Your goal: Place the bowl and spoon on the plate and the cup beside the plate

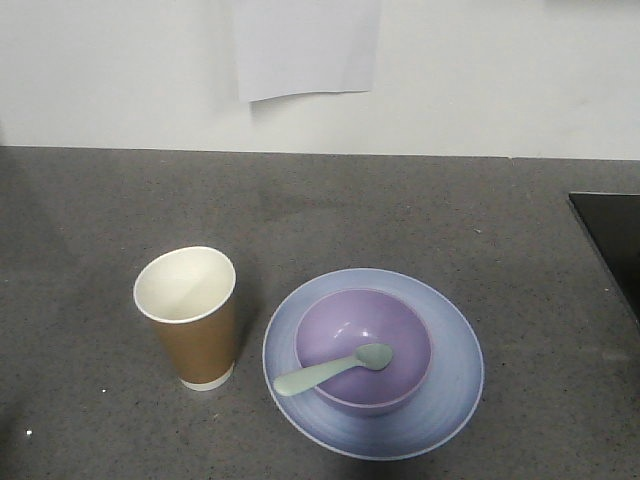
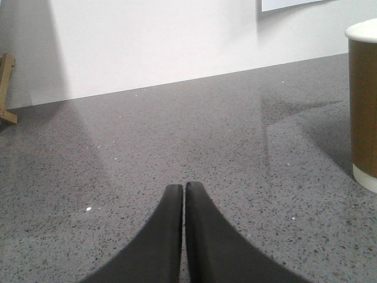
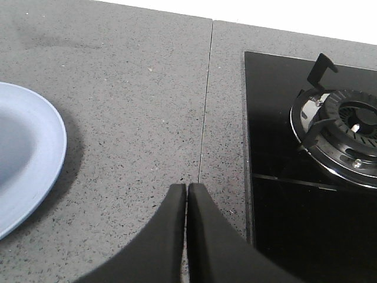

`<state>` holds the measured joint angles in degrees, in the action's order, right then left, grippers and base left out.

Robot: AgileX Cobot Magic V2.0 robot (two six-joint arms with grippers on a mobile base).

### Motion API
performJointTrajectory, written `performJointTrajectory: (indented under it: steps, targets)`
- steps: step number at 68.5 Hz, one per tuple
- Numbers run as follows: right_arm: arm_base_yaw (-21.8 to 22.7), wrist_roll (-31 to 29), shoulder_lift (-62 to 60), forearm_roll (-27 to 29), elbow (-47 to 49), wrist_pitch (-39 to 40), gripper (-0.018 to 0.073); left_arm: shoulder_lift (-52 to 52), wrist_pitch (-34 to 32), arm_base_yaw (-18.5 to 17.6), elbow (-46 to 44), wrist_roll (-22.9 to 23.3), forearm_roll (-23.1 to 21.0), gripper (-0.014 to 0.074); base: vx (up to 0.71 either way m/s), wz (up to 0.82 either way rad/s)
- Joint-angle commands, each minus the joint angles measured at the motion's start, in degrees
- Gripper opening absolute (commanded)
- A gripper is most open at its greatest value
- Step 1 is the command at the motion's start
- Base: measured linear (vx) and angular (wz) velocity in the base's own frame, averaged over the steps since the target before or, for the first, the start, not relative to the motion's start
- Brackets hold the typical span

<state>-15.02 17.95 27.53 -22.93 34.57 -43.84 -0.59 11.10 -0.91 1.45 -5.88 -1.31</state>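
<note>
On the grey counter a periwinkle-blue plate (image 1: 455,395) holds a lavender bowl (image 1: 405,325). A mint-green spoon (image 1: 330,371) lies in the bowl, its handle resting over the bowl's front-left rim. Just left of the plate stands a brown paper cup (image 1: 190,318), upright and apart from the plate. The cup (image 2: 365,106) shows at the right edge of the left wrist view. My left gripper (image 2: 184,187) is shut and empty, low over bare counter left of the cup. My right gripper (image 3: 187,187) is shut and empty, right of the plate (image 3: 26,153).
A black gas hob (image 3: 306,177) with a burner (image 3: 347,132) lies to the right of the right gripper; its corner (image 1: 610,240) shows at the front view's right edge. A counter seam (image 3: 206,100) runs ahead. A white wall with a paper sheet (image 1: 305,45) backs the counter.
</note>
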Motion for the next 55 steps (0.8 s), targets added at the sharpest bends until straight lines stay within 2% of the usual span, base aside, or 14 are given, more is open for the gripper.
performJointTrajectory:
  steps: [1,46,51,55]
  targets:
    - [0.05,0.04,0.69,-1.48,1.56,3.39,-0.0003,-0.88,-4.85,0.07,-0.43,0.13,-0.46,-0.0007,0.0,0.0]
    - [0.05,0.04,0.69,-1.21,1.56,3.27,-0.0003,-0.88,-4.85,0.07,-0.43,0.13,-0.46,-0.0007,0.0,0.0]
    - [0.05,0.04,0.27,0.5,1.51,3.33,-0.0003,-0.88,-4.85,0.07,-0.43,0.13,-0.46,-0.0007,0.0,0.0]
    - [0.05,0.04,-0.78,3.89,0.51,4.26,-0.0003,-0.88,-4.85,0.07,-0.43,0.13,-0.46,-0.0007,0.0,0.0]
